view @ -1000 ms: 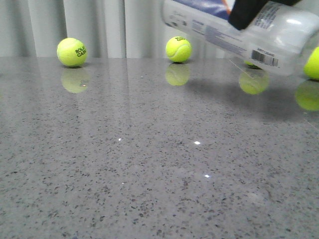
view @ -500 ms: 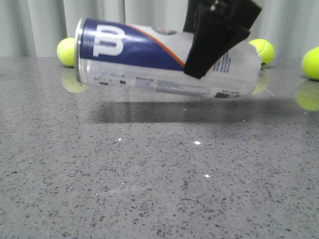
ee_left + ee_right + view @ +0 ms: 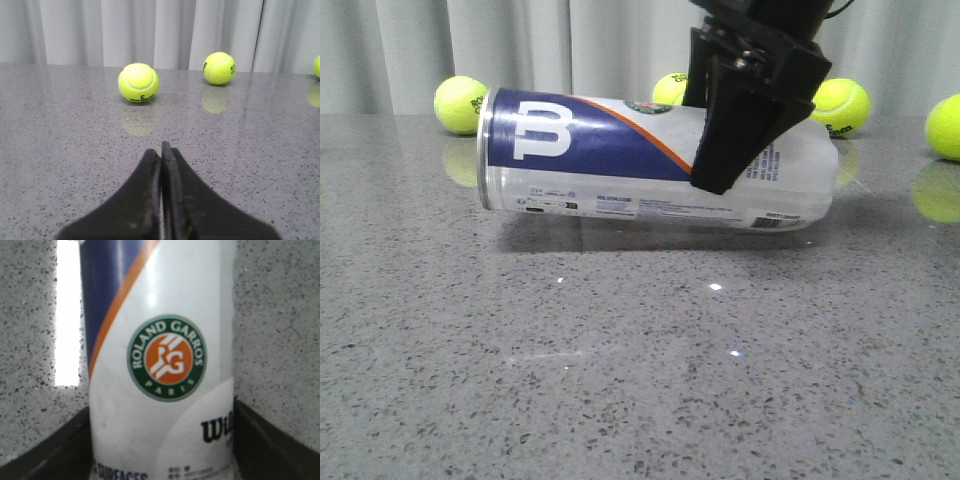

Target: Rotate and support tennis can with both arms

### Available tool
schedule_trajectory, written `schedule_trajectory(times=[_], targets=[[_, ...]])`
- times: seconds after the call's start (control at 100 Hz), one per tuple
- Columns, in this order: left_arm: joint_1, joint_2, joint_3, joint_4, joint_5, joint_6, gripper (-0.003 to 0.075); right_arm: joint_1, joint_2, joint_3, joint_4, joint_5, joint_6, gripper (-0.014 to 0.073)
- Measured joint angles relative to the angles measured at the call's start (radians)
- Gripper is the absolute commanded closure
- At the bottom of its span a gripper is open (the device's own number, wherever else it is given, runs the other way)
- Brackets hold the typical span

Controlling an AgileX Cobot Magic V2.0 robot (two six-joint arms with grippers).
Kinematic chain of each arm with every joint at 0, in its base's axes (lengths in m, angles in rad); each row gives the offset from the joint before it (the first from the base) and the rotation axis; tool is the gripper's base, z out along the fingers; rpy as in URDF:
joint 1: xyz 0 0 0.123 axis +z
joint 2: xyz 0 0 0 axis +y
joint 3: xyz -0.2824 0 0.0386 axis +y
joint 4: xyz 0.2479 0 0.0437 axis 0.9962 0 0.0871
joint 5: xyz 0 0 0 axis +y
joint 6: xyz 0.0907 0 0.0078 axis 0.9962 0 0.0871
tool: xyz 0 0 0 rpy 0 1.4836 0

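On the grey speckled tabletop [image 3: 620, 380], a tennis ball [image 3: 459, 104] sat at the far left before the pale curtain [image 3: 520, 45]. The tennis can [image 3: 620, 165] lay on its side across the middle of the front view, silver rim toward the left, navy label facing the camera, its clear base end toward the right; whether it rested on the tabletop or hung just above it could not be told. A second ball [image 3: 670, 88] showed behind the can. The right gripper [image 3: 745, 125] came down from above and its jaws were opening around the can's right half, one finger [image 3: 735, 130] crossing the near side. In the right wrist view the can [image 3: 160, 360] filled the space between both fingers. Two further balls [image 3: 841, 106] [image 3: 944, 126] lay at the far right. The left gripper [image 3: 161, 150] appeared only in its own wrist view, jaws pressed together on nothing, with three balls [image 3: 138, 82] [image 3: 219, 68] lying beyond it.
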Motion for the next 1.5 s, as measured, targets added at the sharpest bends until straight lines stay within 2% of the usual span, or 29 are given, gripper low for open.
schedule_trajectory(times=[0.04,0.12,0.48,0.71,0.76,0.83,1.04,1.19,1.26,1.5], targets=[[0.000,0.000,0.000,0.000,0.000,0.000,0.0739,0.000,0.000,0.000,-0.001,0.000,0.000,-0.0076],[0.000,0.000,0.000,0.000,0.000,0.000,0.0739,0.000,0.000,0.000,-0.001,0.000,-0.001,-0.0052],[0.000,0.000,0.000,0.000,0.000,0.000,0.0739,0.000,-0.002,0.000,-0.010,0.000,-0.001,-0.0052],[0.000,0.000,0.000,0.000,0.000,0.000,0.0739,0.000,-0.085,0.000,-0.042,0.000,-0.002,-0.0044],[0.000,0.000,0.000,0.000,0.000,0.000,0.0739,0.000,-0.112,0.000,-0.047,0.000,-0.002,-0.0010],[0.000,0.000,0.000,0.000,0.000,0.000,0.0739,0.000,-0.151,0.000,-0.049,0.000,-0.002,0.0101],[0.000,0.000,0.000,0.000,0.000,0.000,0.0739,0.000,-0.246,0.000,-0.050,0.007,0.075,0.0673],[0.000,0.000,0.000,0.000,0.000,0.000,0.0739,0.000,-0.286,0.000,-0.045,0.010,0.140,0.0654],[0.000,0.000,0.000,0.000,0.000,0.000,0.0739,0.000,-0.301,0.000,-0.027,0.005,0.222,0.0654],[0.000,0.000,0.000,0.000,0.000,0.000,0.0739,0.000,-0.378,0.031,-0.001,-0.078,0.728,0.0654]])
